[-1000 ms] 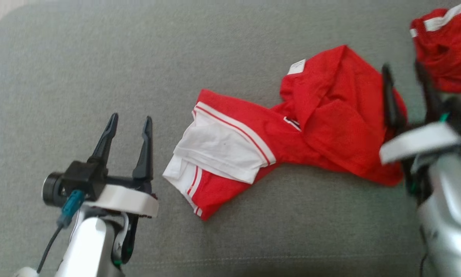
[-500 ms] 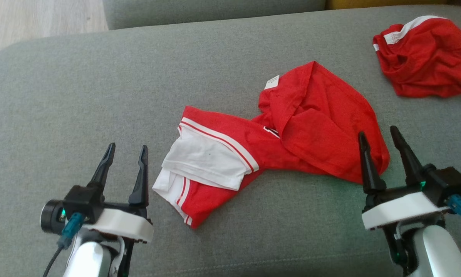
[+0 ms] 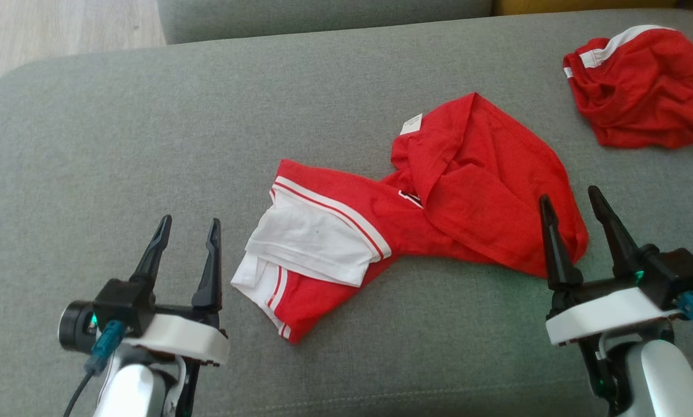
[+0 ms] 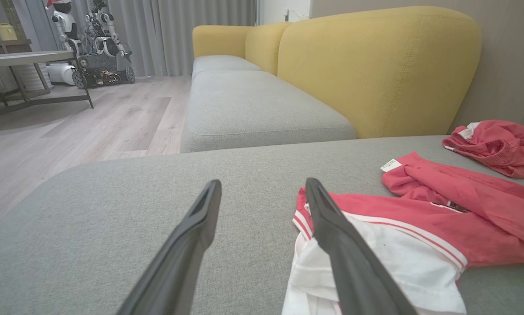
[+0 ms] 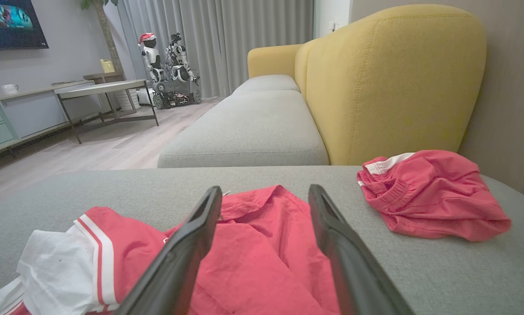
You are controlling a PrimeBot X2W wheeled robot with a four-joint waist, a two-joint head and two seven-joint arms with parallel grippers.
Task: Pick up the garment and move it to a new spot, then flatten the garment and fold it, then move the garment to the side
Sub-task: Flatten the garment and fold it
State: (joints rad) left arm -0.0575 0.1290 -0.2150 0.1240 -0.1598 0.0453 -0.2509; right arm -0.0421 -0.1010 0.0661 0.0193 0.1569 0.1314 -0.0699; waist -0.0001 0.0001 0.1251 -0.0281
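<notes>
The garment [image 3: 468, 191] is a red shirt with white striped trim, lying crumpled and twisted in the middle of the grey sofa cushion [image 3: 120, 127]. Its white part points toward my left gripper and a white tag shows at its far edge. My left gripper [image 3: 190, 223] stands open just left of the white end, touching nothing. The left wrist view shows the left gripper [image 4: 262, 183] with the garment [image 4: 441, 236] to its right. My right gripper [image 3: 569, 196] is open at the near right edge of the red cloth. In the right wrist view the right gripper [image 5: 265, 189] hovers over the garment [image 5: 253, 253].
A second red garment [image 3: 635, 87] with a white band lies bunched at the far right of the cushion, apart from the first. A yellow sofa back [image 4: 375, 70] rises behind. Another grey seat [image 3: 323, 17] adjoins at the back. Wooden floor [image 3: 62, 35] lies past the rounded left edge.
The head camera has tilted, so the whole picture shifted. My right gripper has drawn back from beside the second garment to the near right edge of the shirt. The left gripper has barely moved.
</notes>
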